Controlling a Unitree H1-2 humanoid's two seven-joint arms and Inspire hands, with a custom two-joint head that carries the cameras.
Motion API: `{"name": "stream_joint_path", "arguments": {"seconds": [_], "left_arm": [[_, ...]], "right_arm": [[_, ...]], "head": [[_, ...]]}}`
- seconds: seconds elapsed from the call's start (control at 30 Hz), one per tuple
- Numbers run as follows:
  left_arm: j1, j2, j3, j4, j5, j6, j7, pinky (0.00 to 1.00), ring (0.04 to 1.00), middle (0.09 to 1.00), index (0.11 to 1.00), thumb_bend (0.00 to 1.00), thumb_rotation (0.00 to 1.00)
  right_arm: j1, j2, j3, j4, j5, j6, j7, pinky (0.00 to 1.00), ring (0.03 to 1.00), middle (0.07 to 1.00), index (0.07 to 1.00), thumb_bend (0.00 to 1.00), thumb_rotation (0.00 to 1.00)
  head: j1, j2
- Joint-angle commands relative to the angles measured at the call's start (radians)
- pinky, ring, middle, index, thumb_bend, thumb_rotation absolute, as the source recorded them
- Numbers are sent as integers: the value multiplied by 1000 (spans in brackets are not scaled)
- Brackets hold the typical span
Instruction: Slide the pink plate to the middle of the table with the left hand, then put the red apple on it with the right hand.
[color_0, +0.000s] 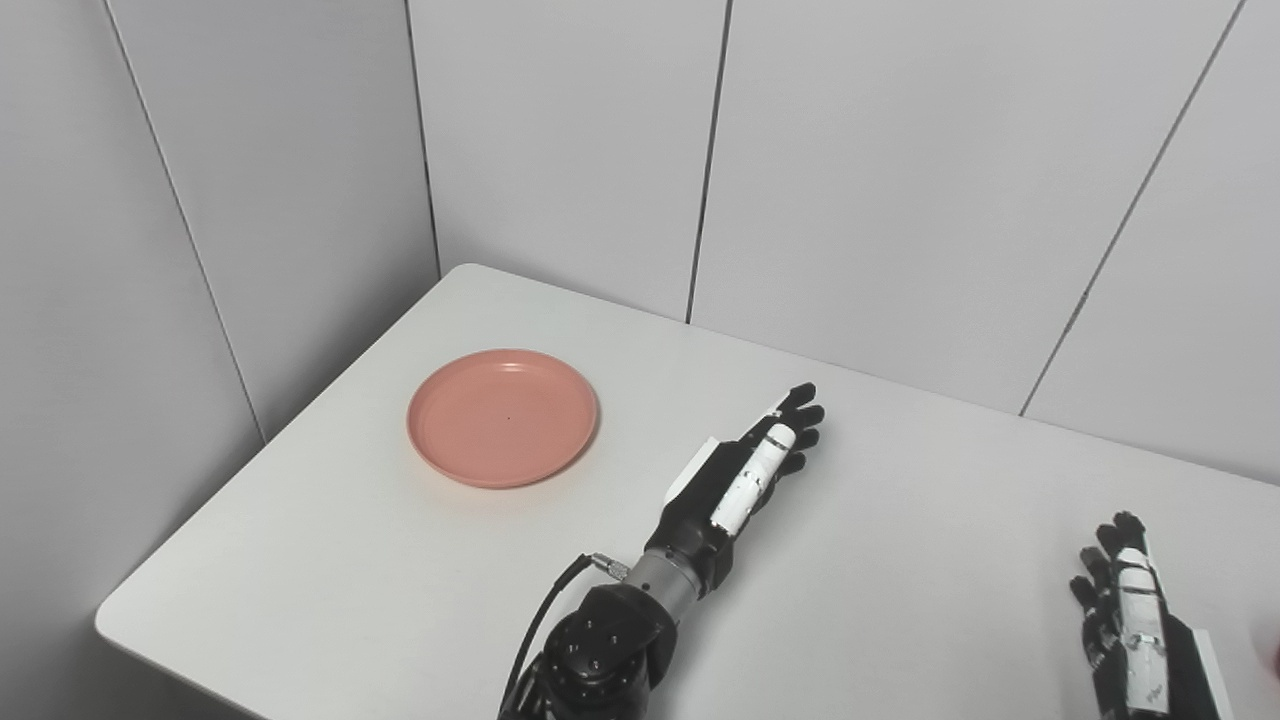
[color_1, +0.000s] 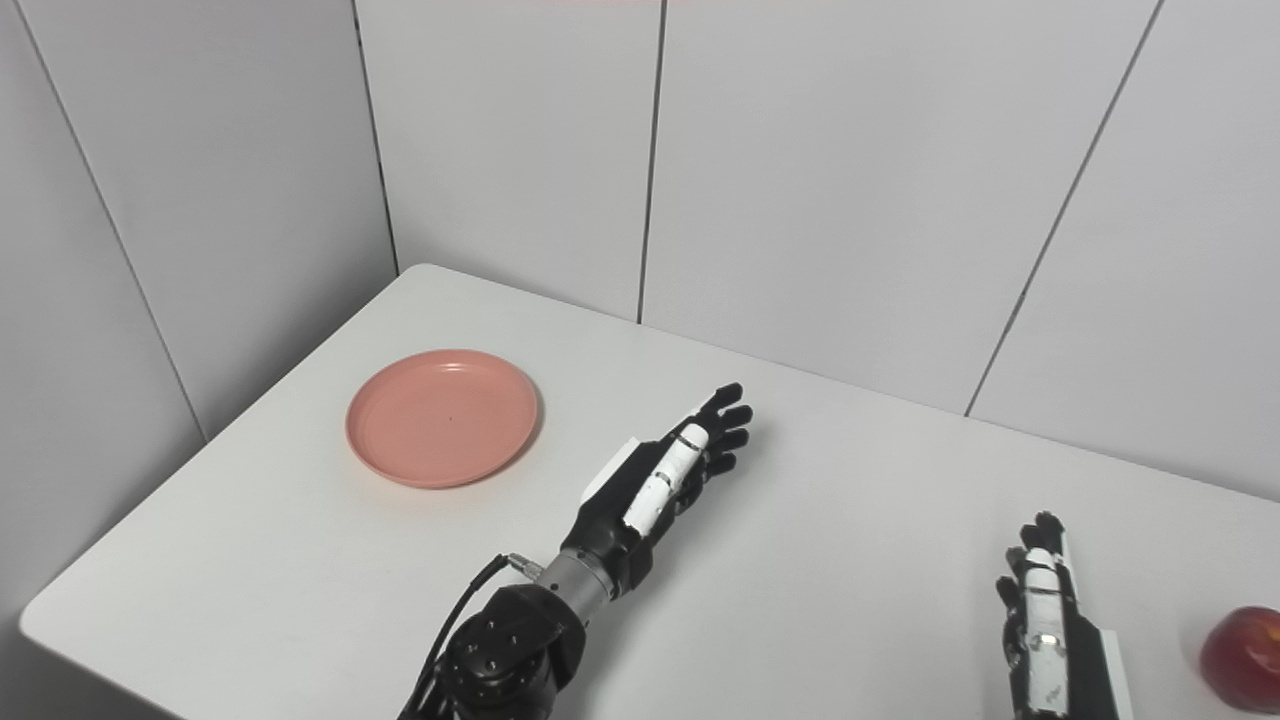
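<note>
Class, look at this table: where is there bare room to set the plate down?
Bare table lies between the left hand and right hand, and along the near edge below the plate. The far right is tighter: the apple sits beside the right hand.

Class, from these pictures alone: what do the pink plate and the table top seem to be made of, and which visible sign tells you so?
Pink plate: probably plastic or melamine, with a smooth, slightly glossy finish; soft highlights run along its raised rim and the colour is even. Table: seems a white laminate or coated board, matt and smooth; it shows only faint shadows, no grain and a rounded corner. Neither is certain from looks alone.
</note>
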Motion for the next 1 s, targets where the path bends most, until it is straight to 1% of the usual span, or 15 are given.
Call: {"name": "stream_joint_path", "arguments": {"seconds": [0.0,0.13,0.27,0.33,0.4,0.6,0.67,0.8,0.97], "left_arm": [[-58,6,12,-43,-21,-6,-12,947,941,947,930,382,1000],[-86,29,32,-80,-9,27,1,920,930,942,917,407,1000],[-110,35,62,-114,-31,66,14,922,926,938,905,395,1000],[-125,42,83,-130,-48,85,12,935,943,950,915,398,1000],[-138,51,104,-139,-63,91,11,941,945,950,915,401,1000],[-174,88,154,-145,-72,70,21,924,937,945,914,407,1000],[-187,101,171,-147,-67,69,31,924,937,943,914,410,1000],[-213,123,218,-157,-72,91,58,936,941,943,918,432,1000],[-230,154,270,-154,-78,84,80,932,940,943,916,408,1000]], "right_arm": [[-32,7,1,-35,-2,-8,-2,1000,1000,1000,1000,7,1000],[-32,10,0,-38,-3,-4,-4,1000,1000,1000,1000,6,1000],[-33,11,1,-43,-2,-7,-2,1000,1000,1000,1000,0,1000],[-32,13,0,-50,-2,7,-5,1000,1000,1000,1000,0,1000],[-31,12,-1,-53,1,8,-3,1000,1000,1000,1000,0,1000],[-32,8,-1,-52,0,3,0,1000,1000,1000,1000,0,1000],[-32,9,-2,-54,0,6,-1,1000,1000,1000,1000,0,1000],[-33,8,-3,-64,1,23,-3,1000,1000,1000,1000,0,1000],[-31,7,-3,-71,-4,29,-6,1000,1000,1000,1000,0,1000]], "head": [[0,1],[4,-1],[6,0],[8,-1],[9,0],[18,-1],[20,-1],[25,-2],[31,-2]]}}
